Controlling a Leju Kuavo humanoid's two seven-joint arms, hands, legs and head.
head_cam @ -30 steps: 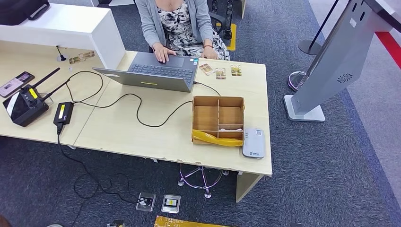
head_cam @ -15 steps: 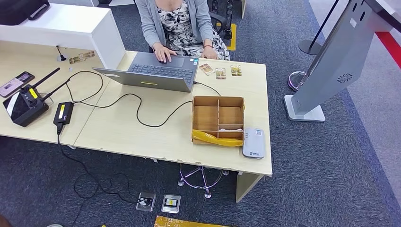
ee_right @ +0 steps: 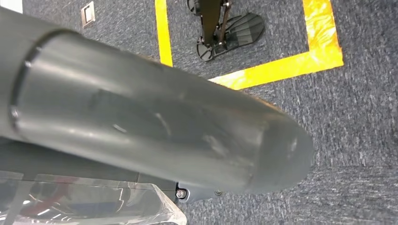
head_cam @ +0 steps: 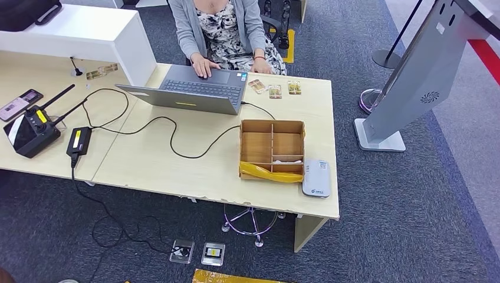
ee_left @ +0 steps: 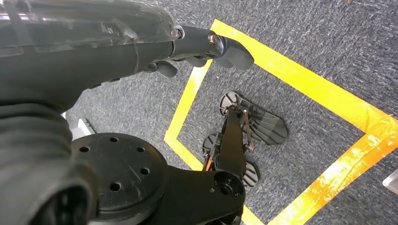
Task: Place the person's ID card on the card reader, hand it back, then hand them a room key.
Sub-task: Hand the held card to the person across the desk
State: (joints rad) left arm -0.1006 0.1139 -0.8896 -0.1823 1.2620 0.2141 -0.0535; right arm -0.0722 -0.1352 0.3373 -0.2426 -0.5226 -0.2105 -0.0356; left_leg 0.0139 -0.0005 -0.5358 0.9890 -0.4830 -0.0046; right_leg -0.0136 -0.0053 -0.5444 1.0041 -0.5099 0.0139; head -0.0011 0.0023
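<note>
you're at the start: both arms hang, fingers' state i cannot tell. next, reach far for a card [head_cam: 275, 91] near the person [head_cam: 224, 29], then the card reader [head_cam: 316, 177].

The desk [head_cam: 177, 159] is viewed from high above, looking forward and down. Both wrist views are aimed close down at grey carpet [ee_left: 328, 42], where yellow floor tape [ee_right: 281, 68] is shared.
</note>
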